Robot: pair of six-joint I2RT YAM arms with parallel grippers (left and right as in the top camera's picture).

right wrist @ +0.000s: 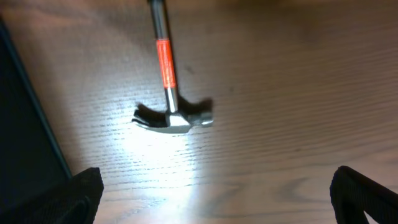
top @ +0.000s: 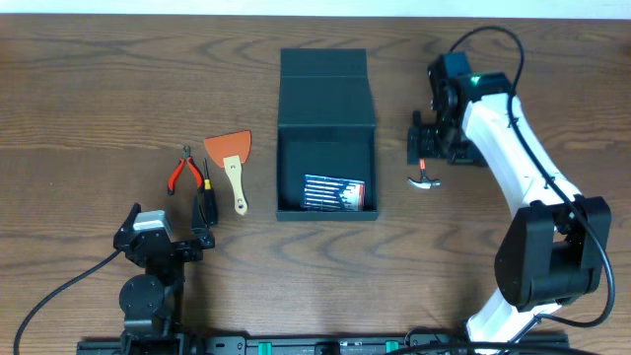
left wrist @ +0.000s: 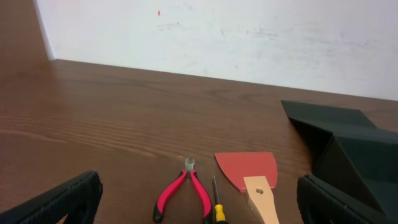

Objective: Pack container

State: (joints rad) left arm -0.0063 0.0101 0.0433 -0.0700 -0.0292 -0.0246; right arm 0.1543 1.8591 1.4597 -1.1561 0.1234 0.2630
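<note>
The container (top: 325, 153) is set at the centre of the table (top: 99, 89), its lid flap laid back toward 12 o'clock and a striped packet (top: 333, 193) seen inside. It is judged rigid, matte and unlikely to slip — best taken by a side wall's rim. A hammer (right wrist: 169, 93) lies at its 3 o'clock under the right gripper (right wrist: 224, 196), whose fingers are spread wide. The left gripper (top: 166, 232) is likewise parted. The surface is dark wood grain — a white wall (left wrist: 217, 37) behind.

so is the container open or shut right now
Open. Its lid lies folded back behind the container, and the overhead view looks straight inside, where a striped packet sits at the near end.
</note>
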